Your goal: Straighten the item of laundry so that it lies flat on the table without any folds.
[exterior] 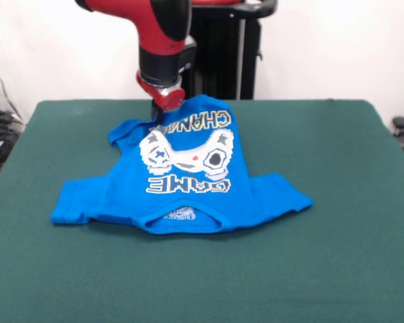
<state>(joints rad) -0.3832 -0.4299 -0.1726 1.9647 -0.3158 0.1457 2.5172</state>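
End effector [157, 116], grip unclear, meets the rumpled T-shirt [182, 182] on the table [337, 269].

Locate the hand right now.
Front view: the hand is at the far hem of the blue T-shirt, left of centre on the green table, before the black pedestal.

The T-shirt [182, 178] lies on the counter [337, 256], left of centre in the front view. Its collar faces the near edge; its hem points toward the pedestal [222, 60] at the far side. One sleeve extends left, the other right. The far-left hem is bunched up. The hand [157, 114] stands over that far-left hem, at the cloth.
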